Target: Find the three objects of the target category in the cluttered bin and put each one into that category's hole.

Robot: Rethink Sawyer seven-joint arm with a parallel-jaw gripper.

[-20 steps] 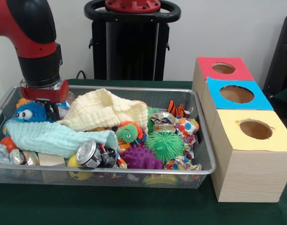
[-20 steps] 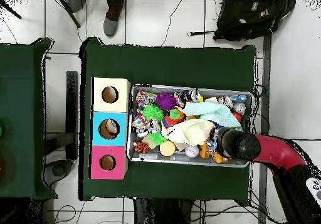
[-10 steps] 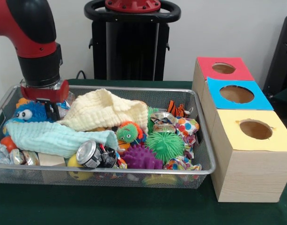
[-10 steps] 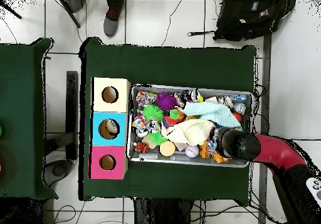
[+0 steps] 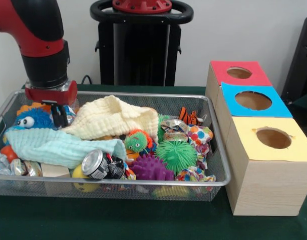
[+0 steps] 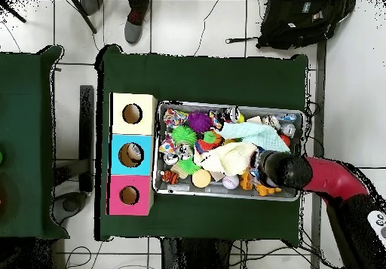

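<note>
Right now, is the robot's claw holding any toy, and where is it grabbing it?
It cannot be told. The gripper hangs low in the wire bin, beside the blue fuzzy toy, and nothing shows clearly between its tips.

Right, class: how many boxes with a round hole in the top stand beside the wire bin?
3, in a row next to the bin: the yellow box nearest the camera, the blue box in the middle, the red box farthest back. None appears hidden.

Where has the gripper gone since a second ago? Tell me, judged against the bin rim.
Yes, slightly: the gripper has risen and edged toward the wire mesh bin's middle, away from its end rim.
</note>
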